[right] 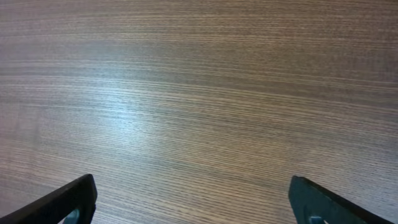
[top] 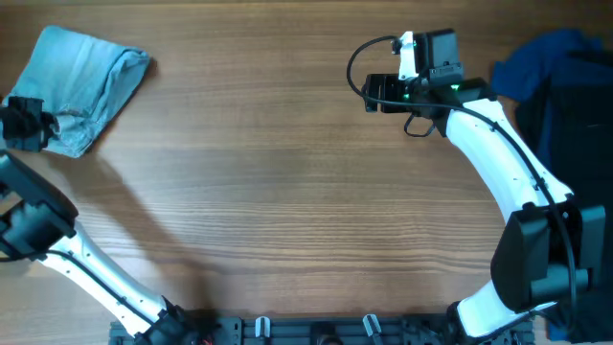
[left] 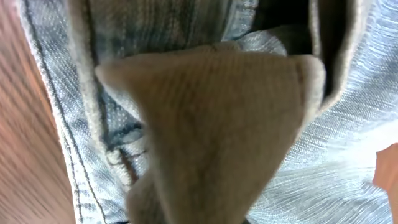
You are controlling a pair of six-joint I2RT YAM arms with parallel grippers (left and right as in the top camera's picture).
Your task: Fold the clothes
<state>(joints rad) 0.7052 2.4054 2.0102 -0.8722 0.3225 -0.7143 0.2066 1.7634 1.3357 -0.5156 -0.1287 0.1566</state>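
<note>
Two white-shelled arms with black joints, rooted at the near edge of a wood-grain table (top: 287, 192), its fine straight streaks running side to side. Farther out, on the right: the right gripper (top: 381, 93), black and blocky, above the wood, fingers (right: 68, 202) spread wide over plain board (seen from its own wrist as two dark wedges at the lower corners). Beyond it, at the far right corner, crumpled navy cloth (top: 546, 67), soft and shapeless. On the far left: denim shorts (top: 88, 79), pale faded blue, folded into a thick rounded wedge lying on the table. Dark left gripper (top: 24, 125) at the bundle's near-left edge, touching the fabric; its claw nearly shut on it. Up close from the left wrist: diagonal twill weave, a double-stitched seam (left: 74, 149) down the left side, and a blurred tan flap (left: 217, 124), finely ribbed and roughly triangular, filling the middle of the view.
</note>
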